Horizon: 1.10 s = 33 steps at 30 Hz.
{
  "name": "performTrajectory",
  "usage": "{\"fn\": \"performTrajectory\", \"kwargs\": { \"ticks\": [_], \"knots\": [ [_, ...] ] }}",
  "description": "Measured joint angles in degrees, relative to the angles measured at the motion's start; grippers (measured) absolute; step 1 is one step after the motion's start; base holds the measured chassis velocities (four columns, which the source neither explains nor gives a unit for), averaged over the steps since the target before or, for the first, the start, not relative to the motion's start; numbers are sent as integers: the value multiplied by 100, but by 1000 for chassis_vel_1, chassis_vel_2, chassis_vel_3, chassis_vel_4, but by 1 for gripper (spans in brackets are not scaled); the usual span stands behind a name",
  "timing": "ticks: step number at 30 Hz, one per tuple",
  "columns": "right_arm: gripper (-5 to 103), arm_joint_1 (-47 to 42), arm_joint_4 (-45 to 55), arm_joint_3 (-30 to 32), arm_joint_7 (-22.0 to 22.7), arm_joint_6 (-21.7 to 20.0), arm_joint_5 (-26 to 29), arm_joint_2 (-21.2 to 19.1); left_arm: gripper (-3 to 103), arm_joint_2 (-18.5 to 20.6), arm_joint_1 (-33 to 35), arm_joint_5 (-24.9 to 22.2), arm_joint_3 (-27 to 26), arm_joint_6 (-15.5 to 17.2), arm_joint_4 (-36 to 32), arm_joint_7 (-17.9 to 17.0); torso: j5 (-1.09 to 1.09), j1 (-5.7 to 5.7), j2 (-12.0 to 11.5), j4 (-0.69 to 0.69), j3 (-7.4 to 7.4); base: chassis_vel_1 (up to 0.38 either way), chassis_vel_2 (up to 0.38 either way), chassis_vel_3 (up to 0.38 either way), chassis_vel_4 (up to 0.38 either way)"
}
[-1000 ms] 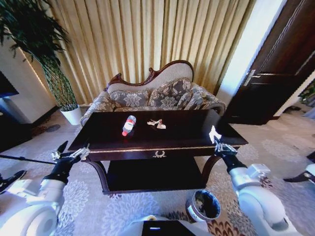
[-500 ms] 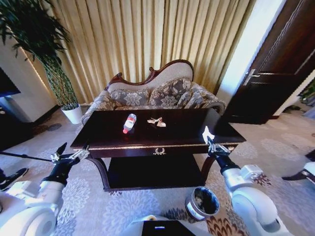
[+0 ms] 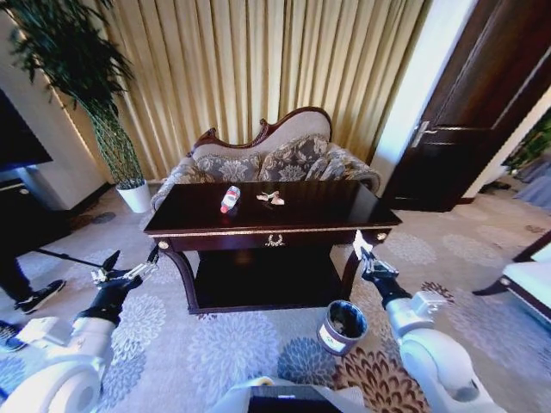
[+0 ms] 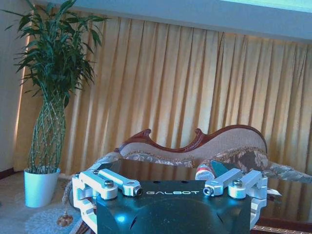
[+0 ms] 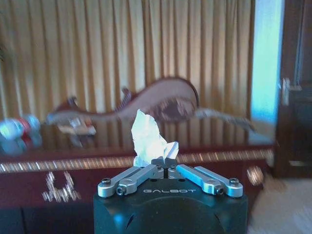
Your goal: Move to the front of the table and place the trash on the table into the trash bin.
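In the head view, the dark surface (image 3: 310, 206) stands in front of a sofa (image 3: 258, 159). A bottle (image 3: 229, 199) lies on it, with tan scraps (image 3: 271, 198) just beside it. The bin (image 3: 342, 328) sits on the carpet (image 3: 232, 344) near the surface's right leg. The right claw (image 3: 363, 255) is up above the bin, pinched on a white paper wad (image 3: 358, 243). The left claw (image 3: 129, 273) hangs over the carpet, off to the left of the surface, with its fingers spread wide and nothing in them.

In the left wrist view, the left claw (image 4: 170, 187) is wide. The bottle (image 4: 204, 172) peeks up behind it, and a plant (image 4: 48, 97) stands in a white pot (image 4: 41, 186).

In the right wrist view, the right claw (image 5: 163, 165) grips the paper wad (image 5: 148, 139). The bottle (image 5: 17, 127) and scraps (image 5: 78, 128) lie far back on the surface (image 5: 146, 146)
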Motion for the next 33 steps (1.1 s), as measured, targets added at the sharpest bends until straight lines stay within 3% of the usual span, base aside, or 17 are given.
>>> {"fn": "performTrajectory", "kwargs": {
  "ticks": [7, 9, 16, 20, 27, 31, 32, 33],
  "knots": [
    [0, 375, -1313, -219, 6, 15, -213, 13, 100, -34, 0, 6, 8, -14, 0, 17, 3, 14, -11, 2, 8, -14, 8, 21, -24],
    [0, 778, -2269, -308, 8, 40, -321, 4, 100, -49, -7, 8, 13, -23, 0, 23, 2, 14, -11, 1, 7, -24, 36, 37, -41],
    [0, 1591, -3912, -458, 22, 104, -601, 53, 100, -92, -35, 61, 82, -33, 0, 34, 1, 4, -4, 2, 3, 0, 0, 0, 0],
    [0, 2277, -5480, -556, 21, 210, -911, 140, 100, -135, -30, 174, 191, -85, 0, 74, 1, 4, -4, 0, 3, 0, 0, 0, 0],
    [-2, 2756, -6562, -570, 33, 332, -1155, 313, 100, -151, -11, 267, 265, -126, 0, 88, 2, 7, -5, 1, 5, 0, 0, 0, 0],
    [9, 2810, -6634, -585, 33, 332, -1211, 400, 100, -162, -3, 305, 289, -131, 0, 92, 1, 6, -5, 1, 4, 0, 0, 0, 0],
    [20, 2823, -6641, -586, 33, 332, -1230, 420, 100, -162, -3, 318, 292, -137, 0, 93, 1, 6, -5, 1, 4, 0, 0, 0, 0],
    [20, 2828, -6645, -585, 33, 332, -1233, 424, 100, -161, -3, 324, 292, -139, 0, 94, 0, 6, -5, 1, 4, 0, 0, 0, 0]
  ]
}}
